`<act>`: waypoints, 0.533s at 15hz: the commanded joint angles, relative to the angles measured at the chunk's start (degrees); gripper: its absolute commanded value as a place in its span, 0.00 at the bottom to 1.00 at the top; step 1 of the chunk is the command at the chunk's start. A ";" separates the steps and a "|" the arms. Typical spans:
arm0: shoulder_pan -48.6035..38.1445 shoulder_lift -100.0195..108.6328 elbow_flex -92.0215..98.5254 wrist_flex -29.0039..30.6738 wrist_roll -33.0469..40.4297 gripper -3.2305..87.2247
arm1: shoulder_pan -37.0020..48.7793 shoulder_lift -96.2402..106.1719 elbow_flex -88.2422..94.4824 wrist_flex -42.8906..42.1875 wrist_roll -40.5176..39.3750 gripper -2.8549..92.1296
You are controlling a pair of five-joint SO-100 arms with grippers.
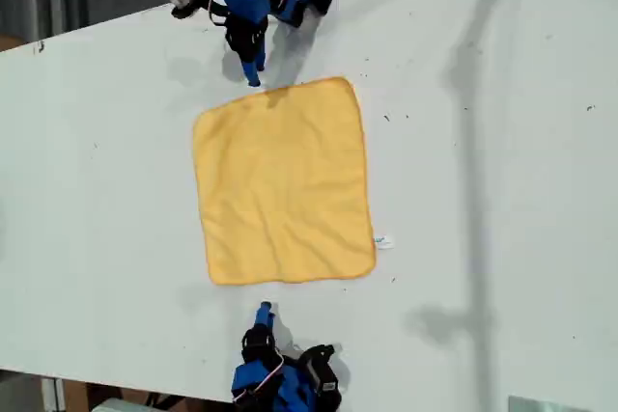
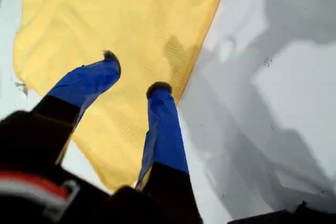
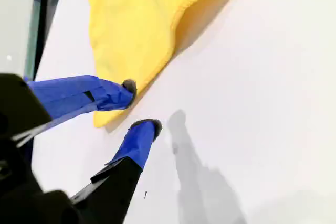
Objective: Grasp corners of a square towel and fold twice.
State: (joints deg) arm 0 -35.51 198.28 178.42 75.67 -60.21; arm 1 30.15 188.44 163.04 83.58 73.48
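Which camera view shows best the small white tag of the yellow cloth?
The exterior view: the small white tag lies in plain sight beside the square yellow microfibre towel. The first wrist view shows it only as a faint blur; the second wrist view does not show it.

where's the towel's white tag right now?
The white tag sticks out from the towel edge on the exterior view's right, near that side's lower corner, lying on the bare table away from both arms.
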 commanded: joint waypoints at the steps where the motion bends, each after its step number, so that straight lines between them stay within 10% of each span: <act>1: -5.89 0.44 -0.53 -7.73 -9.67 0.21 | -13.18 -0.09 3.60 -2.64 10.90 0.25; 8: -3.87 0.44 -0.97 -3.16 -15.47 0.28 | -13.10 -0.97 3.69 -5.36 7.82 0.31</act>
State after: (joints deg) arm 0 -40.52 198.37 177.80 72.86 -76.03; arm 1 17.93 188.26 166.99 80.60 83.41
